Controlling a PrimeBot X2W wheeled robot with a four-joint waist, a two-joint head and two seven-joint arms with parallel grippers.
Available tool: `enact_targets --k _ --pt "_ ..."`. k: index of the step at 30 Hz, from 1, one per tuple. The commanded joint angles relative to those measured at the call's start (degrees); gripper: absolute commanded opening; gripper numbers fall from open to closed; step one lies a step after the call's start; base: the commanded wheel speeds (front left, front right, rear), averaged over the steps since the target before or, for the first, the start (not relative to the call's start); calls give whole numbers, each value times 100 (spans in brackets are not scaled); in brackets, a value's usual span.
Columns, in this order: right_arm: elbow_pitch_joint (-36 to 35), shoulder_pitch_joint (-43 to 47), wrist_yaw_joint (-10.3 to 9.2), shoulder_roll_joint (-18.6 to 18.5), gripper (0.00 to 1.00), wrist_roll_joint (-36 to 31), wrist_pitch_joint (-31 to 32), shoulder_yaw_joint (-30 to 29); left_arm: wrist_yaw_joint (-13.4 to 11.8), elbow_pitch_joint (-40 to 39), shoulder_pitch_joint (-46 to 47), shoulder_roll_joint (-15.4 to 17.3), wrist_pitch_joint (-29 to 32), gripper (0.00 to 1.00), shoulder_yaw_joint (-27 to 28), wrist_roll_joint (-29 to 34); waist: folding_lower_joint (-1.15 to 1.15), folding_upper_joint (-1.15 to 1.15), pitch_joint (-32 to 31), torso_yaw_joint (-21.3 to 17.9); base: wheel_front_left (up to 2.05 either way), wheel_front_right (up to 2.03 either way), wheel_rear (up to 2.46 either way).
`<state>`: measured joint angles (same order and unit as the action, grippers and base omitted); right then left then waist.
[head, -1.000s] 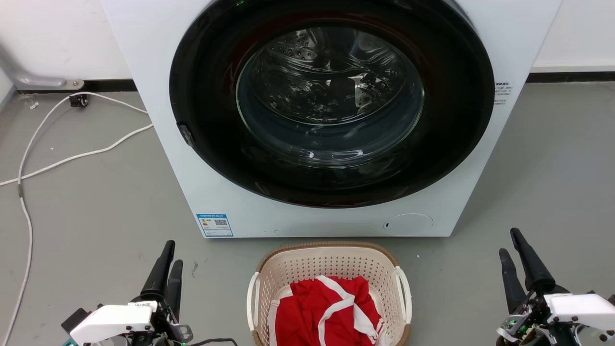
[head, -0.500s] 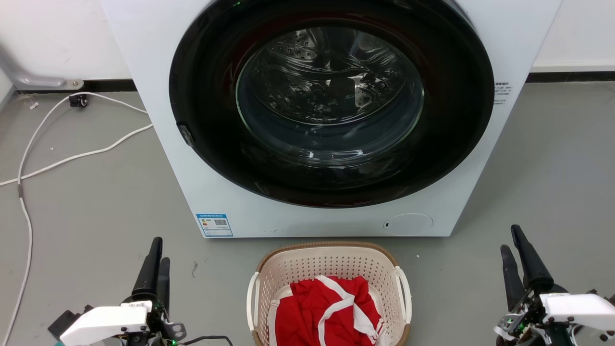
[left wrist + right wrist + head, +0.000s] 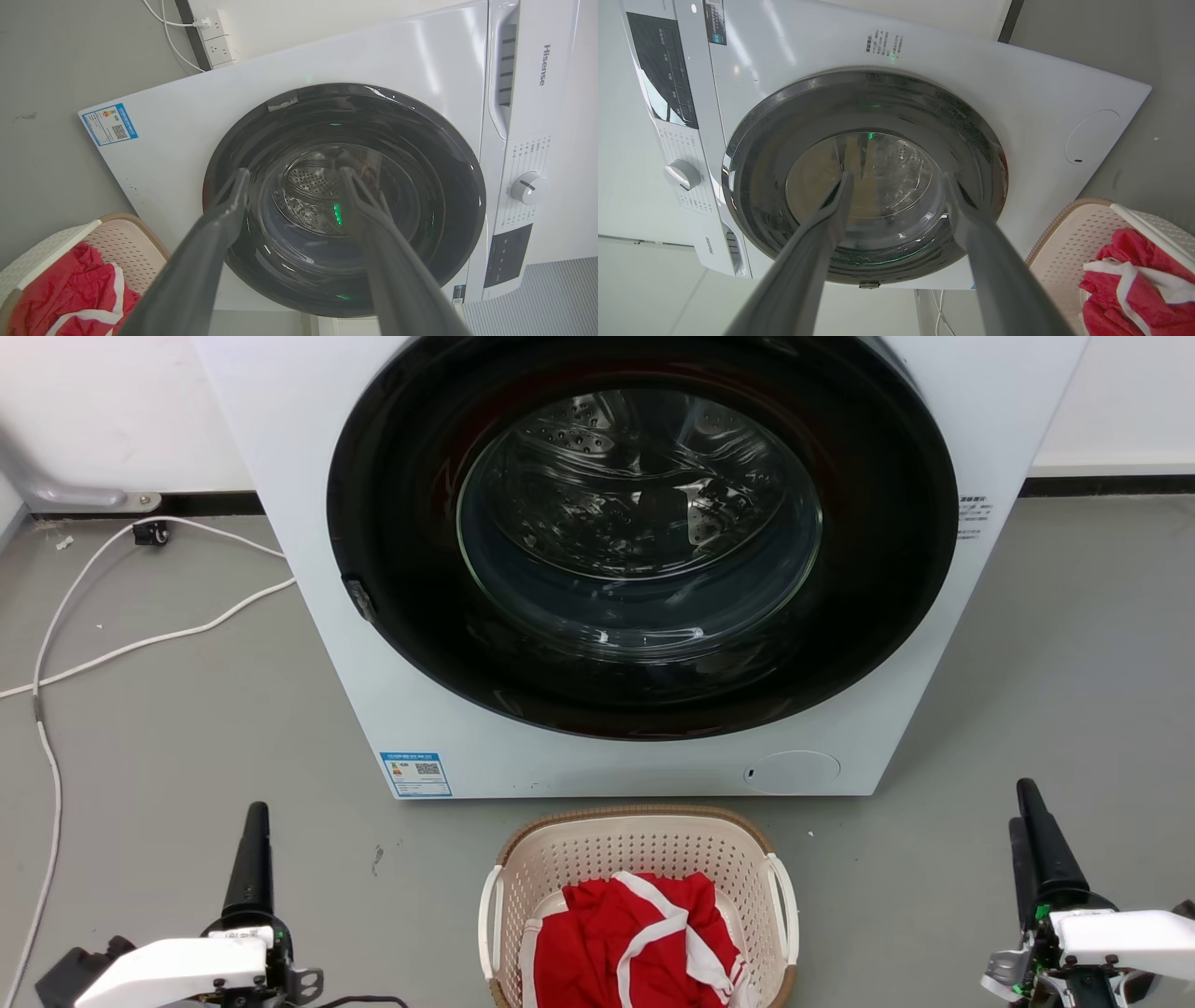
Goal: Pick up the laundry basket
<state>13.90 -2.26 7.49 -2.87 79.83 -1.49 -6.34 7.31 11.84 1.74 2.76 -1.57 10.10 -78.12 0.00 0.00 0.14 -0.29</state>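
Laundry basket not yet in hand

The laundry basket sits on the floor just in front of the washer, low in the middle of the head view, its near end cut off by the picture's edge. A red garment with white trim lies heaped inside. The left tool hangs well out to the basket's left and the right tool well out to its right, neither touching anything. Each wrist view shows its own two fingers spread apart with nothing between them, so both tools are open and empty.

The step in hand looks like the approach to the handles. To do it well, both arms should probably come inward and down together, the left toward the left handle and the right toward the right handle, until each white loop lies between a pair of fingers. The wrists would need turning, since the fingers aim past the basket at the washer. Closing both together and lifting level should keep the load from tipping. The garment reaches close to both side walls, so cloth may get pinched. The washer stands near the far rim, so a straight upward lift seems safer than a forward swing.
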Motion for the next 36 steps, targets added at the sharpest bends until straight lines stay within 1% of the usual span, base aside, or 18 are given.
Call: enact_targets --k 1,5,8,13,19,22,26,28,33,36 --pt "-77 -116 1 -13 100 -137 -47 -42 9 -131 60 12 -45 100 62 159 0 0 2 -2 0 0 0" --pt "-125 -144 1 -12 100 -542 -130 -106 10 -243 44 13 -129 100 171 597 0 0 8 -8 0 0 0" --pt "-239 -166 1 -12 100 -973 -191 -143 11 -362 34 13 -190 100 220 918 0 0 17 -17 0 0 0" --pt "-386 -191 1 -11 100 -1616 -288 -177 1 -717 -12 14 -291 100 211 1689 0 0 36 -40 0 0 0" --pt "-730 -191 1 -10 100 -2921 -402 -160 -217 -1139 -90 14 -397 100 5 2620 0 0 65 -62 0 0 0" --pt "-806 -172 1 -10 100 -3401 -455 -215 -276 -1343 -120 14 -452 100 -168 3132 0 0 73 -69 0 0 0" --pt "-1007 -181 1 -8 100 -4096 -526 -85 -454 -1563 -198 14 -520 100 -400 3792 0 0 81 -80 0 0 0" --pt "-1025 -137 1 -8 100 -4326 -556 -21 -518 -1630 -218 15 -554 100 -519 4081 0 0 83 -84 0 0 0" --pt "-1088 -89 1 -8 100 -4878 -637 128 -581 -1793 -284 18 -637 100 -781 4740 0 0 88 -98 0 0 0" --pt "-1149 -64 1 -8 100 -5197 -683 187 -757 -1838 -325 86 -682 100 -936 5098 0 0 92 -110 0 0 0"
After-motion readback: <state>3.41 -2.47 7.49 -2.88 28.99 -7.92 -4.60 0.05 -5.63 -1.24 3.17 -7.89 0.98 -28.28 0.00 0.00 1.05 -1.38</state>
